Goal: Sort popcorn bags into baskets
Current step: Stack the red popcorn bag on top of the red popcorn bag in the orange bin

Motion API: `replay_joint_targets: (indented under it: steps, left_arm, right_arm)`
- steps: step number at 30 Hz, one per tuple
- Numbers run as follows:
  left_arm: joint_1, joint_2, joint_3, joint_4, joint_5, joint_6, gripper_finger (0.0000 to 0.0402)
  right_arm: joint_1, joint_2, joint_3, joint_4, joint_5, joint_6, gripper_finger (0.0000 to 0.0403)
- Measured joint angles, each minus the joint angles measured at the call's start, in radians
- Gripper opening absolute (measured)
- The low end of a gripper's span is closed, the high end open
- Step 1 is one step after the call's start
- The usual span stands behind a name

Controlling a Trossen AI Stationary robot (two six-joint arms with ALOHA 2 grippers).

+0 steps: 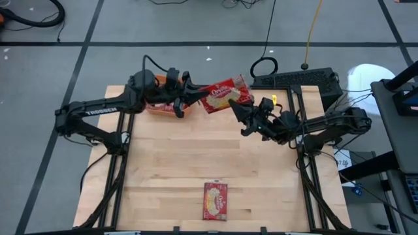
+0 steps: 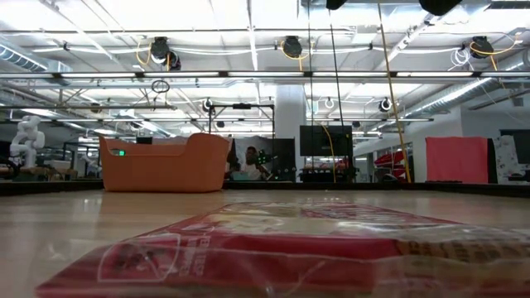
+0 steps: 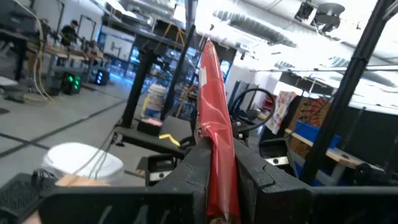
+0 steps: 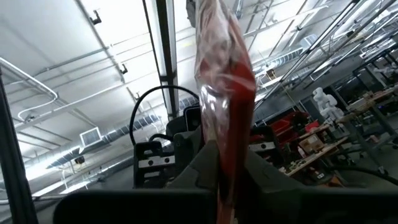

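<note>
The wooden worktop [image 1: 196, 163] carries one orange basket [image 1: 159, 104] at its far edge toward the left corner, mostly covered from above by the left arm. I count two popcorn bags outside the basket. One is held up in the air over the far edge, just right of the basket, stretched between the two arms: the held bag [image 1: 225, 95] is pinched at its left end by the left gripper [image 1: 187, 99] and at its right end by the right gripper [image 1: 240, 112], both clamped tight on the red plastic. The second bag [image 1: 216, 200] lies flat near the middle of the near edge, well apart from everything. A black keyboard [image 1: 297, 79] sits at the far right corner.
</note>
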Motion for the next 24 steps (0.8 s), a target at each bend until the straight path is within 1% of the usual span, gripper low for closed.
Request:
replay_joint_targets:
  steps: [3, 5, 10, 12, 16, 20, 24]
  left_arm:
    - [-0.001, -0.005, 0.000, -0.028, 0.024, -0.030, 0.0047]
    - [-0.001, -0.007, 0.000, -0.059, 0.047, -0.052, 0.0070]
    - [0.000, -0.049, -0.001, -0.161, 0.065, -0.058, 0.0172]
    - [0.015, -0.080, -0.001, -0.249, 0.069, -0.080, 0.0213]
    - [0.036, -0.138, -0.001, -0.403, 0.078, -0.110, 0.0272]
    - [0.052, -0.177, -0.001, -0.522, 0.105, -0.127, 0.0299]
    - [0.064, -0.185, -0.001, -0.607, 0.125, -0.152, 0.0297]
  right_arm:
    - [0.000, 0.000, 0.000, -0.005, 0.000, 0.001, 0.0011]
    - [0.000, 0.000, 0.000, -0.006, 0.000, 0.005, 0.0016]
    - [0.000, 0.000, 0.000, -0.029, -0.007, 0.042, 0.0016]
    - [-0.001, -0.008, 0.000, -0.065, -0.025, 0.078, 0.0013]
    - [0.000, -0.019, 0.000, -0.193, -0.051, 0.184, 0.0012]
    - [0.000, -0.019, 0.000, -0.308, -0.054, 0.295, 0.0012]
    - [-0.001, -0.019, 0.000, -0.408, -0.093, 0.390, 0.0012]
